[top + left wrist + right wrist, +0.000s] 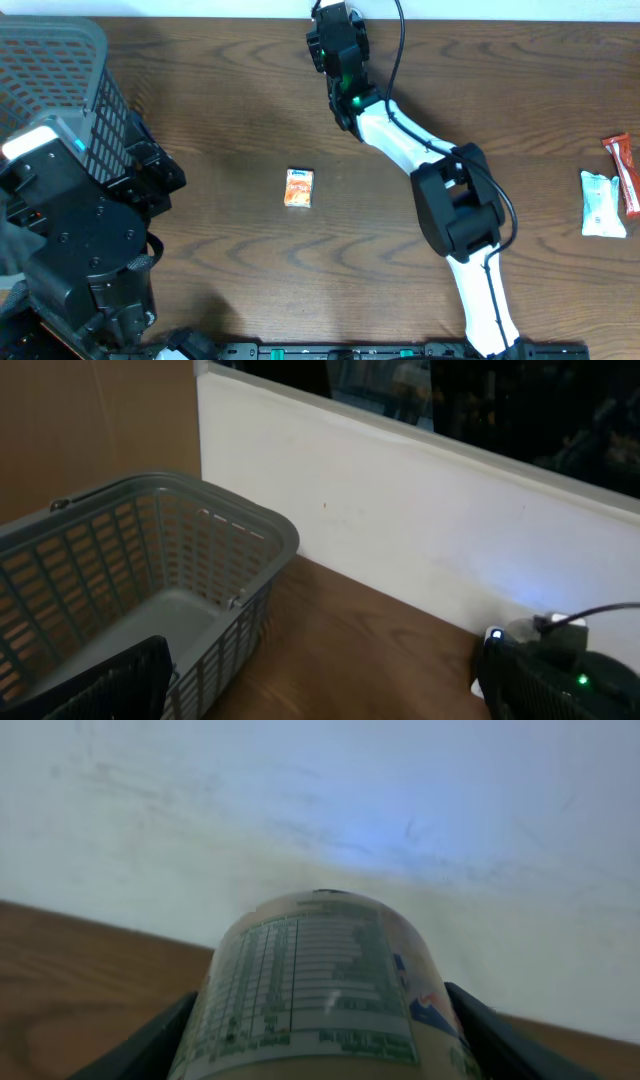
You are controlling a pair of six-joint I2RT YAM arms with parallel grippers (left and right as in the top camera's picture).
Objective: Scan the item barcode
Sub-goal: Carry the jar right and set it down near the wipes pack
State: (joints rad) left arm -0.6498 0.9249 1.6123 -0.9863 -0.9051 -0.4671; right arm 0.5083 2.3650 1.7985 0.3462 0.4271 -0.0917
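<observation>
Grey basket (60, 60) sits at the desk's (230, 100) far-left corner. The left tool (152, 168) is just beside it, jaws spread wide, nothing in them. 1 orange packet (299, 187) lies mid-desk, well apart from both arms. 2 more at the right edge: white packet (603, 203) and red packet (622, 170), just beside each other. Right tool (333, 40) is at the far edge by the white wall (400, 510), clamped on the container (315, 985). Its fingers (150, 1045) are on both sides, the printed nutrition table faces the wrist camera, and the rounded end points at the wall. Can't tell where the barcode is.

Grey basket (62, 42) — orange packet (299, 187).
</observation>
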